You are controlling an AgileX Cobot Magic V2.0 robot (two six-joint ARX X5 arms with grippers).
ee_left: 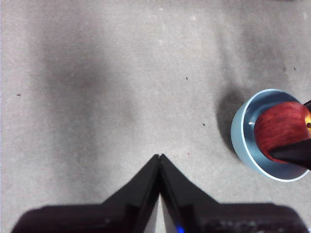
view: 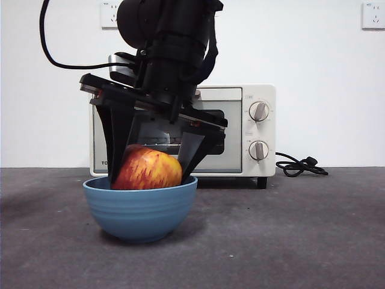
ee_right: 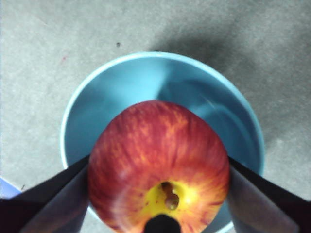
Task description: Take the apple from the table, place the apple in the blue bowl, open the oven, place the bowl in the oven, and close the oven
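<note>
The red and yellow apple point(view: 147, 170) is held partly inside the blue bowl point(view: 139, 211), its upper half above the rim. My right gripper point(view: 153, 171) comes down from above and is shut on it, one jaw pressed against each side. The right wrist view shows the apple point(ee_right: 155, 155) stem end up between the jaws of the gripper point(ee_right: 158, 194), over the bowl's inside point(ee_right: 146, 77). My left gripper point(ee_left: 160, 156) is shut and empty over bare table, with the bowl point(ee_left: 243, 131) and apple point(ee_left: 282, 126) off to one side. The oven point(view: 240, 129) stands behind the bowl with its door closed.
The oven's black cord point(view: 298, 165) lies coiled on the table to its right. Two knobs point(view: 258, 129) are on the oven's right panel. A white wall with sockets point(view: 373, 15) is behind. Grey table point(view: 289, 241) spreads around the bowl.
</note>
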